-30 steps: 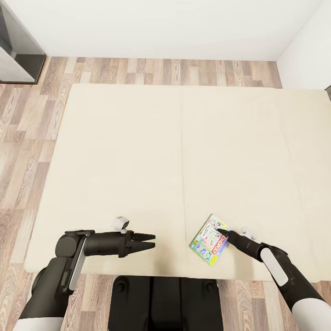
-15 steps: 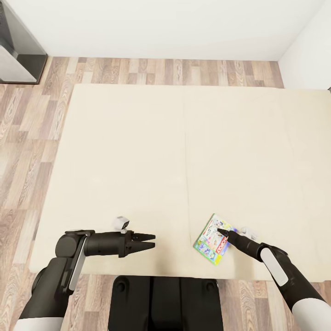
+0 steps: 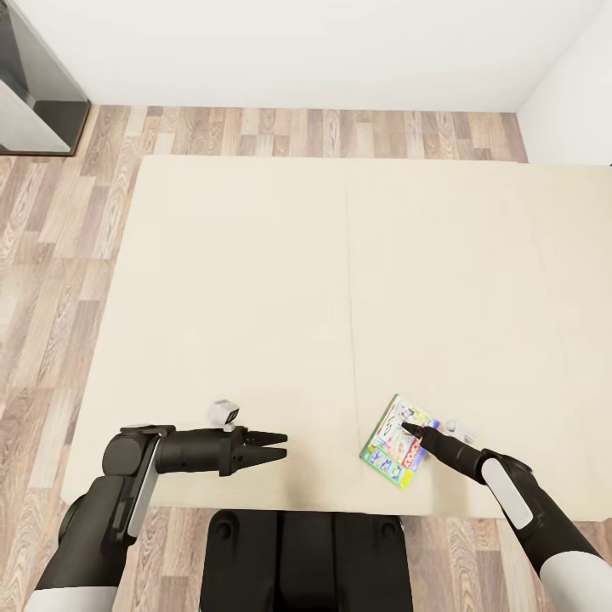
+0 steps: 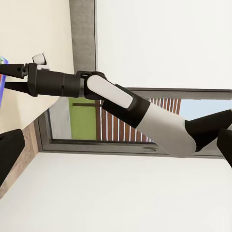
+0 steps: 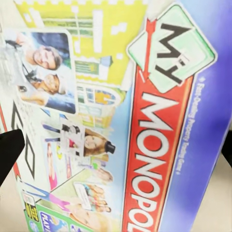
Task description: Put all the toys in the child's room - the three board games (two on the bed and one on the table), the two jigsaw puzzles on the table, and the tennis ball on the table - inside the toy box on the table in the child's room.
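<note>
One board game (image 3: 393,444), a flat box with a white, green and yellow printed lid, lies flat on the bed's (image 3: 255,297) right cream mattress near the front edge. My right gripper (image 3: 408,427) is open just over the box's upper part. In the right wrist view the lid (image 5: 121,121) spreads between the two dark fingertips (image 5: 9,154), which stand wide apart. My left gripper (image 3: 280,446) hovers open and empty over the left mattress, pointing right. From the left wrist view I see the right gripper (image 4: 7,77) with its fingers apart.
Brown-grey plank floor (image 3: 51,280) runs to the left of the bed and behind it. A dark grey piece of furniture (image 3: 30,93) stands at the far left corner. White walls (image 3: 297,51) close the back and right. My black base (image 3: 306,561) is against the bed's front edge.
The whole picture has shifted, so the camera moved; the bed and the board game sit slightly further right under my right gripper. Both arms keep the same pose.
</note>
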Motion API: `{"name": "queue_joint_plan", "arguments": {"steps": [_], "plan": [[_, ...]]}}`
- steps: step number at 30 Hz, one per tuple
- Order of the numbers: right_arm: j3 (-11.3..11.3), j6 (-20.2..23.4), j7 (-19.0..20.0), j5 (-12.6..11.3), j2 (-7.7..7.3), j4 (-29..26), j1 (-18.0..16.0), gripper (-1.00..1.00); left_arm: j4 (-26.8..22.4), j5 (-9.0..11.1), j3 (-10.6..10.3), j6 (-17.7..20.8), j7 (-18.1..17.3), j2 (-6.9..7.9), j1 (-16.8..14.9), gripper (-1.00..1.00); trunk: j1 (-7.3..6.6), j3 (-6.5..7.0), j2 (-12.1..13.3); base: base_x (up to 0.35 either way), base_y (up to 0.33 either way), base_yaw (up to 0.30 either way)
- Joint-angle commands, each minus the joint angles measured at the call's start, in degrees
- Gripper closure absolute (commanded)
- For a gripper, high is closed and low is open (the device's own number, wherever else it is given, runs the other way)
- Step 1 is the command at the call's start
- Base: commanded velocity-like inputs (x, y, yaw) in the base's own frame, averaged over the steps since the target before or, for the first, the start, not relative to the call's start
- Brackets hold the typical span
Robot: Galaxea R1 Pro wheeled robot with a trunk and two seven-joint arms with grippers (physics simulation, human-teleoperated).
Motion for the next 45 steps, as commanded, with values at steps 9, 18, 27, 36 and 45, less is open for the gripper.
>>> {"name": "queue_joint_plan", "arguments": {"steps": [9,18,27,36,45], "plan": [[-0.07,0.34,0.05,-0.23,-0.01,-0.03,-0.01,-1.00,-0.02,-0.06,0.00,0.60,-0.22,0.01,0.00,-1.00,0.03,-0.06,-0.09,0.000,0.068,0.000],[-0.07,0.34,0.05,-0.22,-0.01,-0.03,-0.01,-1.00,-0.02,-0.06,-0.01,0.62,-0.22,-0.02,0.00,-1.00,0.03,-0.06,-0.09,0.000,0.031,0.000],[-0.07,0.34,0.05,-0.22,-0.01,-0.03,-0.01,-1.00,-0.02,-0.06,-0.01,0.60,-0.22,-0.05,0.00,-1.00,0.03,-0.06,-0.09,0.000,0.087,0.000],[-0.07,0.34,0.06,-0.22,-0.01,-0.03,-0.01,-1.00,-0.02,-0.06,-0.04,0.60,-0.22,-0.03,0.00,-1.00,0.03,-0.06,-0.09,0.000,0.082,0.000],[-0.07,0.34,0.05,-0.24,-0.01,-0.03,-0.01,-1.00,-0.02,-0.06,-0.02,0.60,-0.22,-0.05,0.00,-1.00,0.03,-0.06,-0.09,0.000,0.070,0.000]]}}
